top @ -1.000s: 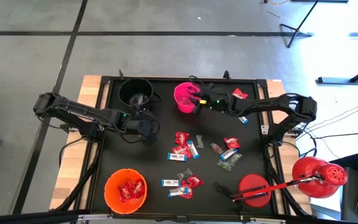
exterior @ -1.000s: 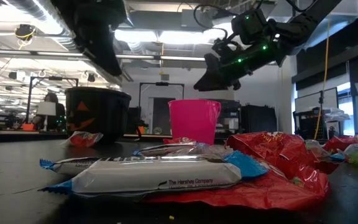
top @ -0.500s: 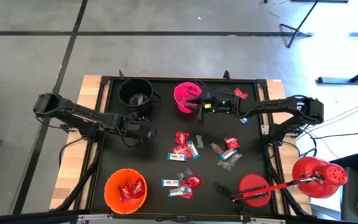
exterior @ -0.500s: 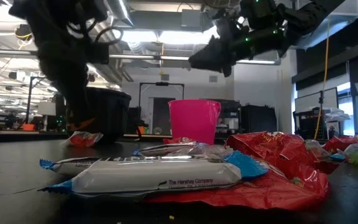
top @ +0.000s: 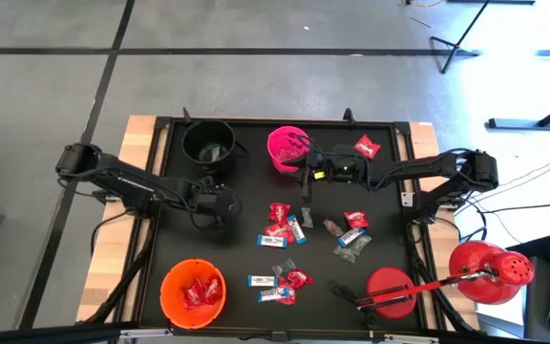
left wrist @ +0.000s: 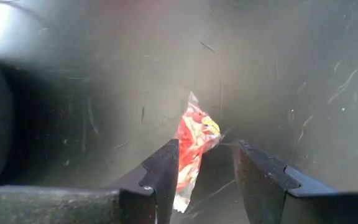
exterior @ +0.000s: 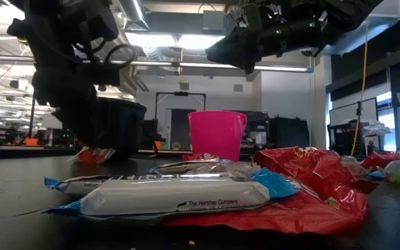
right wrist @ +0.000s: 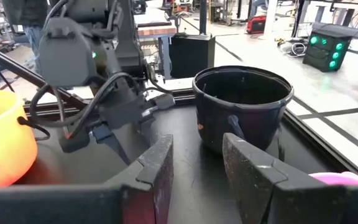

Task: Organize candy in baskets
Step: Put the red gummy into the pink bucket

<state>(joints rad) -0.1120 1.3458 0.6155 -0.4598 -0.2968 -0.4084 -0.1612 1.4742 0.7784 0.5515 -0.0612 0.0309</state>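
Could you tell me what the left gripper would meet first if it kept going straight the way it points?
Probably the red candy packet lying on the table just ahead of the open left gripper, though depth is hard to judge.

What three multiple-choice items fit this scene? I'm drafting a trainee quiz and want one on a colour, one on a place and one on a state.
1. The candy in the orange bucket is:
A. blue
B. red
C. green

2. The right gripper is:
A. over the orange bucket
B. beside the pink bucket
C. off the table

3. The left gripper has its jaws:
A. open, with a red candy at them
B. shut tight on nothing
C. clamped on a bucket rim

Key:
1 B, the high view shows red packets inside the orange bucket.
2 B, the high view shows the right gripper at the pink bucket's rim.
3 A, the left wrist view shows a clear gap between the jaws, with the red wrapper there.
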